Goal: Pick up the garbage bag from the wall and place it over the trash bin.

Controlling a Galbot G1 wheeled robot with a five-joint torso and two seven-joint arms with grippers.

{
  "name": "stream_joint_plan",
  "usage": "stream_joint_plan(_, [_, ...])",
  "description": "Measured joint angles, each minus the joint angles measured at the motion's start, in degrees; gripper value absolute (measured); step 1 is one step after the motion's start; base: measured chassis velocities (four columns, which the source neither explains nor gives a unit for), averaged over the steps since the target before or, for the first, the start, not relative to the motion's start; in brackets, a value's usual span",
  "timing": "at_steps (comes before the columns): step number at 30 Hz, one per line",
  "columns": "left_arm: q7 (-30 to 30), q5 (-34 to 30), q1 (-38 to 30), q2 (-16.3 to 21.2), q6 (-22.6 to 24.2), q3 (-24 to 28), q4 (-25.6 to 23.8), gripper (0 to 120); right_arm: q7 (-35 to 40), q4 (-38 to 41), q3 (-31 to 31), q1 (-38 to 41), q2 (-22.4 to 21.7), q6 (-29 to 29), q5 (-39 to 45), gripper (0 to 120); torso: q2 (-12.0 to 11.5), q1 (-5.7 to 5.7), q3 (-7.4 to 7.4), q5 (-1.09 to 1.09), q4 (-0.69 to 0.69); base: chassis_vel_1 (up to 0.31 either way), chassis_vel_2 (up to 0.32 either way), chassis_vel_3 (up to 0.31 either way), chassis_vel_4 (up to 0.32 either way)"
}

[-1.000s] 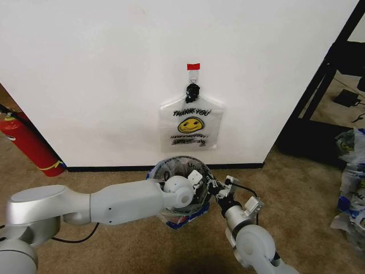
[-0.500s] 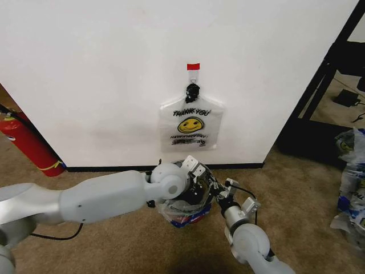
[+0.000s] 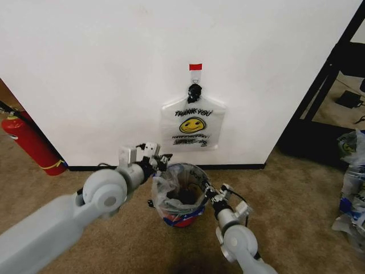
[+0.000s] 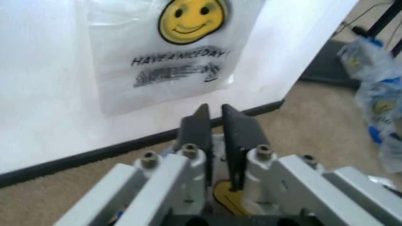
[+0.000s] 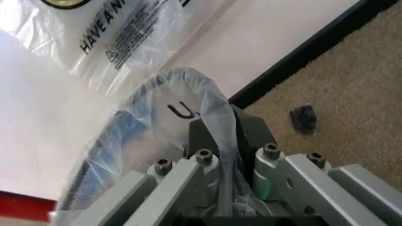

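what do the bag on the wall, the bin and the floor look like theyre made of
The garbage bag hanging on the wall looks like thin translucent plastic film, glossy and creased, with the white paint showing through. The trash bin is probably hard plastic: black inside with a red base, lined by a similar crinkled bag. The floor looks like brown, short-pile carpet with a matte, nubby texture.

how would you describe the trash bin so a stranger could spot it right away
Start at the white wall and drop below the smiley bag hanging on its hook. The trash bin stands on the carpet there, small, round and red with a blue band. Unlike the red fire extinguisher far left, plastic lines its rim.
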Motion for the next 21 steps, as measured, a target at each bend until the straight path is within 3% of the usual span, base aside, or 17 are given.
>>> stream_joint_plan(2, [0.31,0.87,3.89,-1.15,0.02,-3.74,-1.64,21,0.17,-0.32,-0.29,0.05,-0.03,0.0,-0.54,2,0.0,0.0,0.0,-0.14,0.03,0.0,0.0,0.0,0.0])
stream_joint_plan(3, [0.41,1.61,6.57,-2.13,0.14,-6.44,-2.62,27,0.34,-0.61,-0.56,0.06,-0.1,0.0,-0.93,2,0.0,0.0,0.0,0.0,0.09,0.0,0.0,0.0,0.0])
stream_joint_plan(6, [0.43,2.39,8.61,-3.09,0.29,-8.44,-3.22,32,0.41,-0.77,-0.68,0.02,-0.27,-0.01,-1.19,3,0.0,0.0,0.0,-0.06,0.07,0.0,0.0,0.0,0.0])
stream_joint_plan(11, [0.92,5.7,13.35,-4.62,0.93,-11.86,-4.61,57,0.75,-0.69,-0.39,-0.34,-0.71,0.11,-1.07,25,0.0,0.0,0.0,-0.06,0.04,0.0,0.0,0.0,0.0])
stream_joint_plan(14, [1.11,6.48,14.21,-4.83,1.06,-12.18,-4.87,65,0.75,-0.39,-0.36,-0.57,-0.89,0.2,-0.86,32,0.0,0.0,0.0,-0.04,0.05,0.0,0.0,0.0,0.0])
stream_joint_plan(21, [1.34,7.6,17.27,-5.04,1.88,-13.67,-6.32,92,1.08,1.04,0.12,-1.57,-2.19,1.02,-1.12,61,0.0,0.0,0.0,-0.05,0.05,0.0,0.0,0.0,0.0])
